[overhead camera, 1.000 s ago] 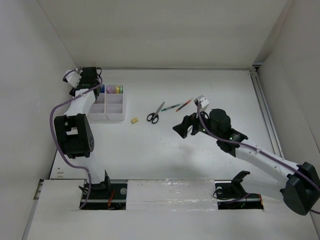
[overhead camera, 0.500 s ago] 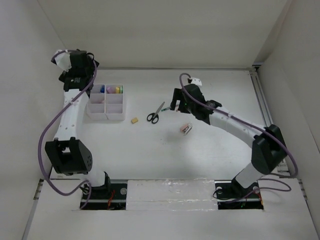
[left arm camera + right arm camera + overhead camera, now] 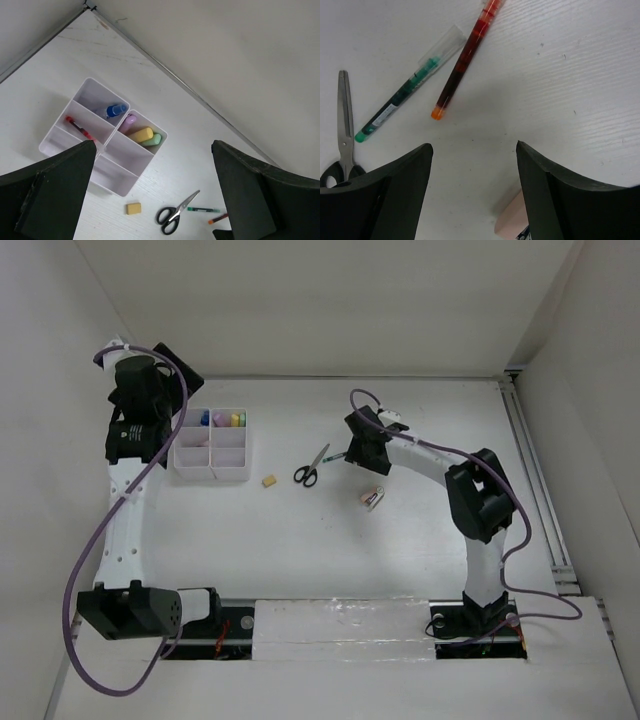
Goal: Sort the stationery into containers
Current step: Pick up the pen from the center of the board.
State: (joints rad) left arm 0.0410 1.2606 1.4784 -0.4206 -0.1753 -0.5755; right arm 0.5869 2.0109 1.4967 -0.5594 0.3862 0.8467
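Observation:
The white organizer tray point(image 3: 215, 476) stands at the far left. In the left wrist view its compartments point(image 3: 120, 190) hold a blue-capped bottle point(image 3: 115, 110), pink point(image 3: 129, 120), yellow point(image 3: 140, 134) and green point(image 3: 152, 140) markers, and a red pen point(image 3: 77, 127). The scissors point(image 3: 311, 466), the tan eraser point(image 3: 267, 480) and a green pen point(image 3: 338, 455) lie on the table. My left gripper point(image 3: 165, 365) is open and empty, high above the tray point(image 3: 153, 150). My right gripper point(image 3: 358, 445) is open and empty just above the table point(image 3: 473, 147), near the green pen point(image 3: 405, 90) and an orange-tipped red pen point(image 3: 465, 60).
A small pink item point(image 3: 372, 498) lies on the table just near of my right gripper; its edge shows by the right finger point(image 3: 512, 220). The scissors' blade point(image 3: 342, 130) is at the left of the right wrist view. White walls close the back and both sides.
My left arm rose up and back from the tray. My right arm came down over the pens. The pink item now lies where my right gripper was.

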